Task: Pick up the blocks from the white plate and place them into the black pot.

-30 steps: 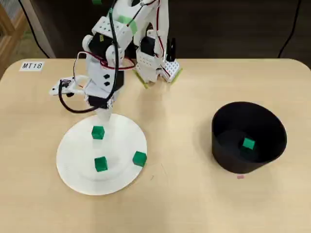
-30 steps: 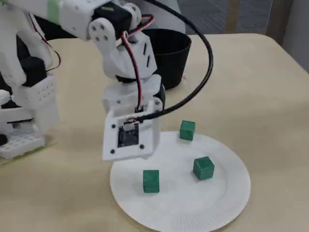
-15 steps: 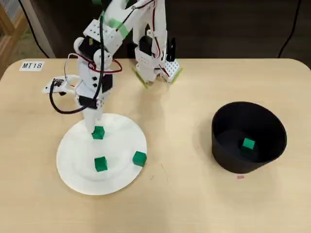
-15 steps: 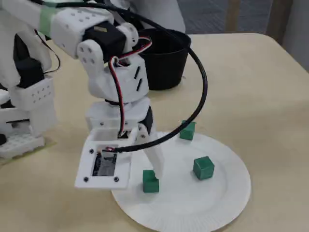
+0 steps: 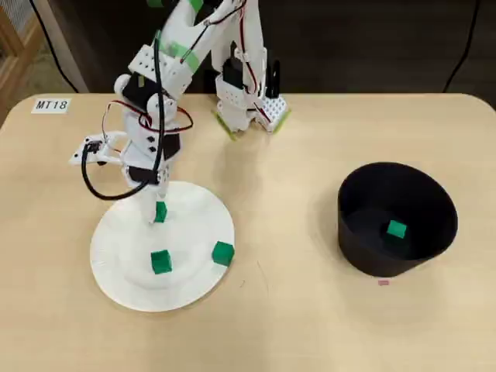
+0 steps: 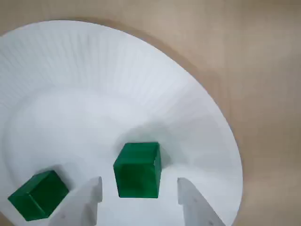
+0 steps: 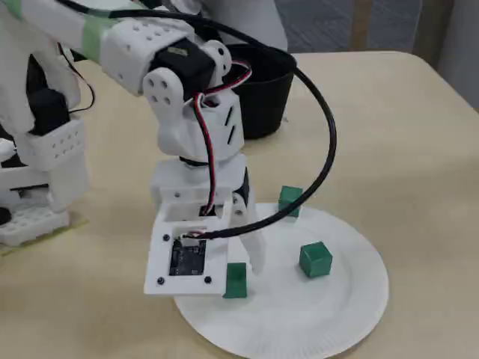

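Note:
Three green blocks lie on the white plate (image 5: 124,271): one at its far edge (image 5: 160,211), one in the middle (image 5: 160,261), one on the right (image 5: 222,253). My gripper (image 5: 157,215) is open and lowered over the far block. In the wrist view that block (image 6: 138,169) sits between the two fingers (image 6: 89,202) with a gap on each side, and another block (image 6: 38,195) lies at lower left. In the fixed view the gripper (image 7: 241,271) straddles the block (image 7: 236,280). The black pot (image 5: 422,194) stands at the right with one green block (image 5: 396,229) inside.
The arm's base (image 5: 248,101) stands at the table's back edge behind the plate. A small label (image 5: 51,105) lies at the back left corner. A black cable (image 7: 322,142) loops from the wrist out over the plate.
The gripper has swung left in the overhead view and come down onto the plate. Its fingers now straddle the far block. No block has moved.

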Tool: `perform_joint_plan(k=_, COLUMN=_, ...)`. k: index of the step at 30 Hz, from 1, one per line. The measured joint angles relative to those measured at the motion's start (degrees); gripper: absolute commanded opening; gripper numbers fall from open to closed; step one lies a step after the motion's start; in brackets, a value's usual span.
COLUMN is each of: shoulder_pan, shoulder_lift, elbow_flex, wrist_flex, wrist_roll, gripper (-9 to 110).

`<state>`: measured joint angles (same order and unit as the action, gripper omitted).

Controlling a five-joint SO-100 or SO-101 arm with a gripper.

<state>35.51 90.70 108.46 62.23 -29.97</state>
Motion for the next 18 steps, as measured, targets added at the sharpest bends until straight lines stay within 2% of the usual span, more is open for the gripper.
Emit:
perform_joint_plan(k=7, shoulder_pan=-0.35, shoulder_lift=-1.41, elbow_flex=-0.44, wrist_flex=0.00, wrist_roll=0.00, gripper=22)
perform_joint_plan(k=16, shoulder_pan=-0.53, shoulder_lift=-3.96, elbow_flex=-2.29, wrist_flex=-0.09, wrist_roll=2.46, gripper=-1)
perform_joint_plan(k=18, shoulder_pan=-0.62, shoulder_lift=-4.48, elbow_flex=-2.81, wrist_flex=-0.09, wrist_roll=2.99, gripper=-2)
